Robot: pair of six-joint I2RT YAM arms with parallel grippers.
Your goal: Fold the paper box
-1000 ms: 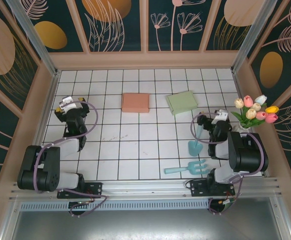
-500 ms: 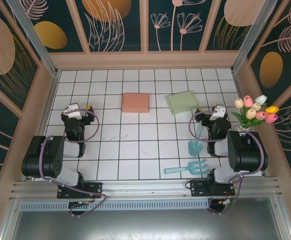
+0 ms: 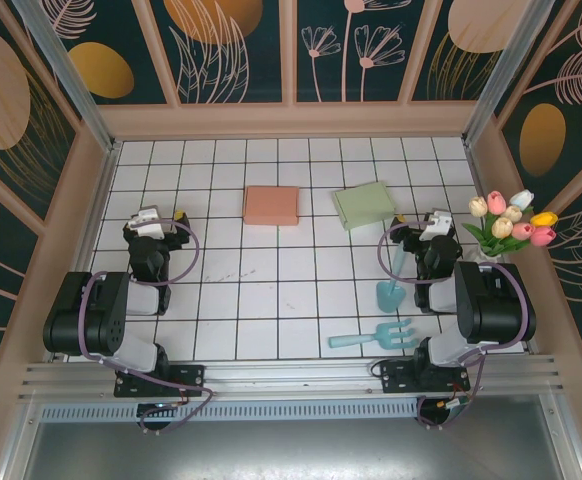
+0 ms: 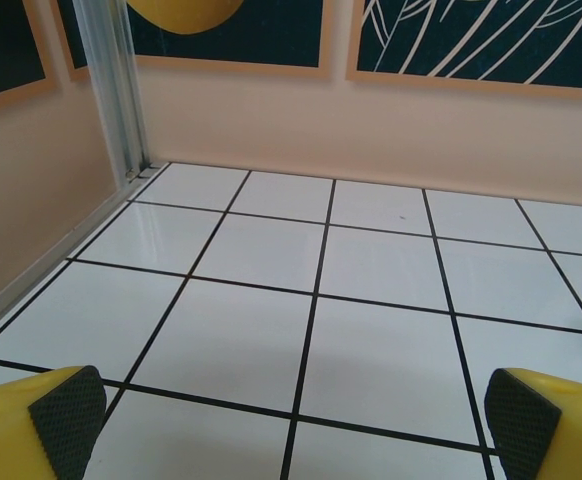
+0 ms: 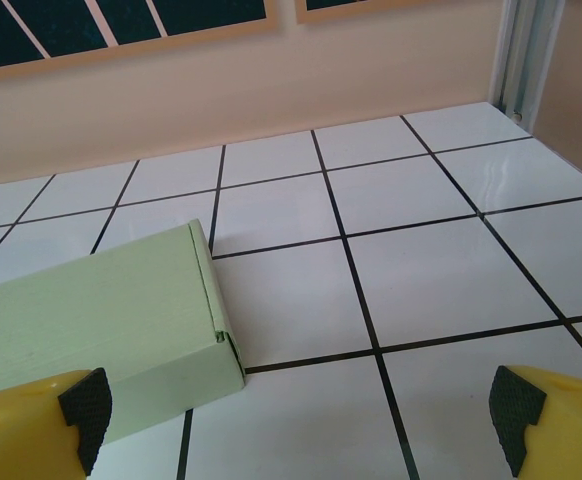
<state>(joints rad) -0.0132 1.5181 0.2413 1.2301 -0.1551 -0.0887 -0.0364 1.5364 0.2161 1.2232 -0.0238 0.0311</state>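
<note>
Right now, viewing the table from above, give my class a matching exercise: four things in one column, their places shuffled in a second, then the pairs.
1 salmon box
2 green box
3 garden fork
4 tulips

A by the right wall
B nearest the front edge
C far side, left of the other box
D far side, right of the other box

Pairs: 1-C, 2-D, 3-B, 4-A
</note>
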